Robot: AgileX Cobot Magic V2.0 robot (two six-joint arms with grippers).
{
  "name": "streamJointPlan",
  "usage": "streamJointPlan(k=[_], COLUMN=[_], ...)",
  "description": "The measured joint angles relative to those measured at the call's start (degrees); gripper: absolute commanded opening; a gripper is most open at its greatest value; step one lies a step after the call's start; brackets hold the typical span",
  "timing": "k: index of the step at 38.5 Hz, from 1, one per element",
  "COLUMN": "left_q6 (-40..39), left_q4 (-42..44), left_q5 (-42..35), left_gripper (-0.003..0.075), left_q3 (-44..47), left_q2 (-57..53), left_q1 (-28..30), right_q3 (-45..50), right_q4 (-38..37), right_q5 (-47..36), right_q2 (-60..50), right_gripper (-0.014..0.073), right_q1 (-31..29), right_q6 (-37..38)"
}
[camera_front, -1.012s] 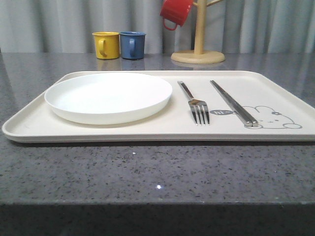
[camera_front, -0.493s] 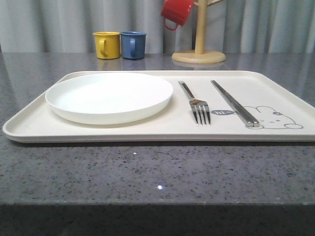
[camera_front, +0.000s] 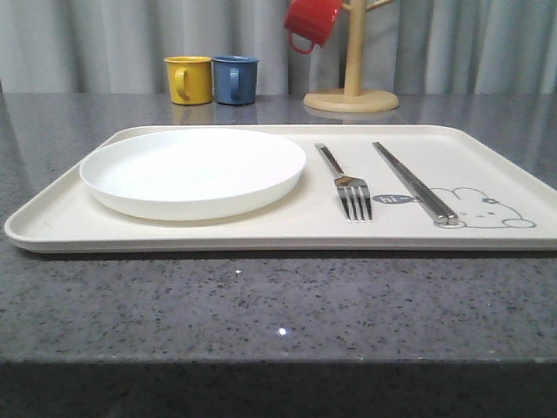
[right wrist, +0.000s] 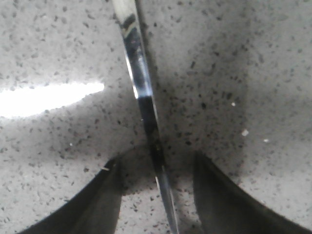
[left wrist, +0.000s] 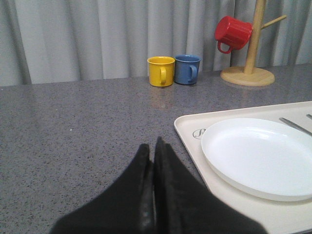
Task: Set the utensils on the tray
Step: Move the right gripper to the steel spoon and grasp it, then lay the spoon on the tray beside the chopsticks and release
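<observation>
You have the tray (camera_front: 261,228) lying flat on the grey speckled table (camera_front: 278,305), and it serves as your landmark. On its left half sits the white plate (camera_front: 193,171), upright and clear of the rim. Just right of the plate lies the fork (camera_front: 343,180), tines toward the near edge of the tray. Right of the fork, and apart from it, the chopsticks (camera_front: 413,182) lie side by side touching each other, their near ends reaching the rabbit drawing (camera_front: 483,209) at the tray's near right corner.

Behind the tray, at the far side of the table, you can see the yellow mug (camera_front: 189,79) and the blue mug (camera_front: 235,79) standing just beside each other; further right stands the wooden mug tree (camera_front: 352,91) with the red mug (camera_front: 312,21) hanging from it.

Your left gripper (left wrist: 153,161) hovers over bare table just beside the tray's left edge — its dark fingers are pressed together with nothing between them.

Your right gripper (right wrist: 157,168) sits low over the table, jaws spread apart, with the thin shiny handle of what looks like the spoon (right wrist: 141,97) running between the two fingers. The handle lies on the stone, and neither finger touches it — there is a gap on each side. You cannot tell from this close view where the spoon lies relative to the tray.
</observation>
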Motion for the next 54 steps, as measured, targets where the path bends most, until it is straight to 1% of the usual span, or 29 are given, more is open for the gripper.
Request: streamJointPlan(k=[2,10,13,19,23,28,33,36,39,45,49,54], left_q6=[0.0,0.0,0.0,0.0,0.0,0.0,0.0,0.0,0.0,0.0,0.0,0.0], left_q4=[0.0,0.0,0.0,0.0,0.0,0.0,0.0,0.0,0.0,0.0,0.0,0.0], left_q5=[0.0,0.0,0.0,0.0,0.0,0.0,0.0,0.0,0.0,0.0,0.0,0.0], left_gripper=[-0.0018,-0.0018,-0.0018,-0.0018,-0.0018,-0.0018,-0.0018,-0.0018,-0.0018,-0.0018,-0.0018,-0.0018], left_q3=[0.0,0.0,0.0,0.0,0.0,0.0,0.0,0.0,0.0,0.0,0.0,0.0], left_q2=[0.0,0.0,0.0,0.0,0.0,0.0,0.0,0.0,0.0,0.0,0.0,0.0], left_q1=[0.0,0.0,0.0,0.0,0.0,0.0,0.0,0.0,0.0,0.0,0.0,0.0], right_q3=[0.0,0.0,-0.1,-0.2,-0.57,-2.04,-3.52,-4.42,-4.96,-4.96,-4.96,-5.04], right_q4=[0.0,-1.04,-1.49,-1.06,1.05,2.92,2.92,3.24,3.76,4.97,5.38,5.6], right_q5=[0.0,0.0,0.0,0.0,0.5,0.74,1.0,1.23,1.23,1.45,1.45,1.48], right_q2=[0.0,0.12,0.12,0.0,-1.14,-4.94,-9.45,-11.26,-11.87,-11.12,-9.36,-5.96], right_gripper=[0.0291,0.0011,-0.0055,-0.0059,-0.0059,-0.0059,-0.0059,-0.0059,-0.0059,-0.0057,-0.0057,-0.0057], right_q1=[0.0,-0.09,-0.13,-0.13,-0.13,1.41,6.31,10.89,15.77,23.59,26.09,26.66], right_q6=[-0.09,-0.13,-0.13,-0.13,0.0,2.49,5.89,8.24,10.84,15.04,16.92,17.71])
